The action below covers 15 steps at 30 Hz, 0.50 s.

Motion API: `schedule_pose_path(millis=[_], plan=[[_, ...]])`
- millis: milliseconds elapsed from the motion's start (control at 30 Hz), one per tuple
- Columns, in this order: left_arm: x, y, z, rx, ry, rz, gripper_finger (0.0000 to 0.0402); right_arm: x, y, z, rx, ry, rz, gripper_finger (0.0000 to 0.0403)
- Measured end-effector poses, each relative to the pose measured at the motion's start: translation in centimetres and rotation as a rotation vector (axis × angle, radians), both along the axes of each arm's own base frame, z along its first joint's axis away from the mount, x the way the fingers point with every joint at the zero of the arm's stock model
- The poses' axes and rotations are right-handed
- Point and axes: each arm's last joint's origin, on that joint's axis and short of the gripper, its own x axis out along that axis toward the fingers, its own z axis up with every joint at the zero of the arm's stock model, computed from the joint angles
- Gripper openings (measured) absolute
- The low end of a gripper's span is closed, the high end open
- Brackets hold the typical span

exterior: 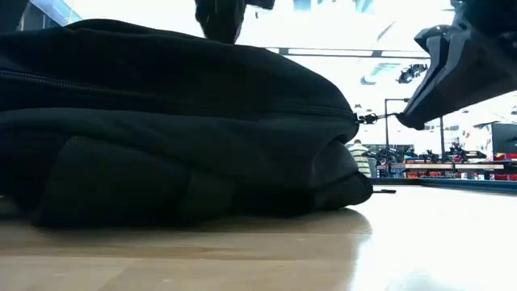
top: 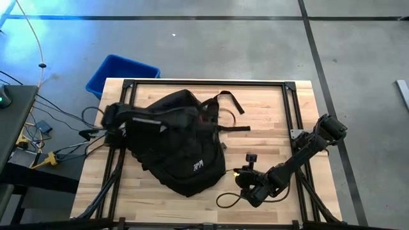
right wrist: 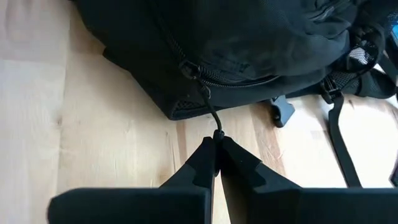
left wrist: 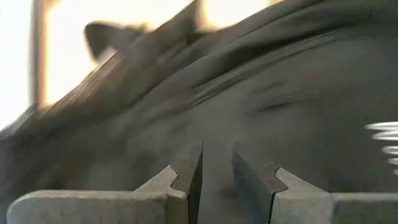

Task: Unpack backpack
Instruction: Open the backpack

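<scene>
The backpack (top: pixel 179 144) lies at the table's (top: pixel 268 121) middle, soft and floppy. My right gripper (right wrist: pixel 216 149), at five o'clock, pinches its zipper cord (right wrist: pixel 208 106), the best handle. My left gripper (left wrist: pixel 216 171), at nine o'clock, squeezes its fabric.

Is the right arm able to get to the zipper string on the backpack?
Yes, it looks so. The right pincer is already shut on the zipper string at the backpack's edge, and nothing is in its way.

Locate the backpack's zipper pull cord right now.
In the right wrist view the zipper pull cord runs from the backpack down to the right gripper, shut on its end just above the wooden table.
</scene>
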Motion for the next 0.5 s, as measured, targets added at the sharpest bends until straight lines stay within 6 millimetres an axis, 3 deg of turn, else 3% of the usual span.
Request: schedule_pose_path(millis=[100, 200, 367, 500], plan=[[1.2, -3.5, 0.0, -0.025, -0.119, -0.213, 0.007, 0.0, -0.1, 0.1, -0.001, -0.001, -0.001, 0.0], [2.7, -5.7, -1.1, 0.015, -0.175, -0.378, 0.0088, 0.0, -0.2, 0.2, 0.0, -0.002, -0.002, 0.0], [4.4, -6.6, -4.4, 0.093, -0.099, -0.548, 0.0142, 0.0, -0.2, 0.2, -0.012, 0.005, 0.013, 0.0], [4.8, -6.8, -5.2, 0.113, -0.073, -0.636, 0.0193, 0.0, -0.2, 0.2, -0.019, 0.013, 0.018, 0.0]])
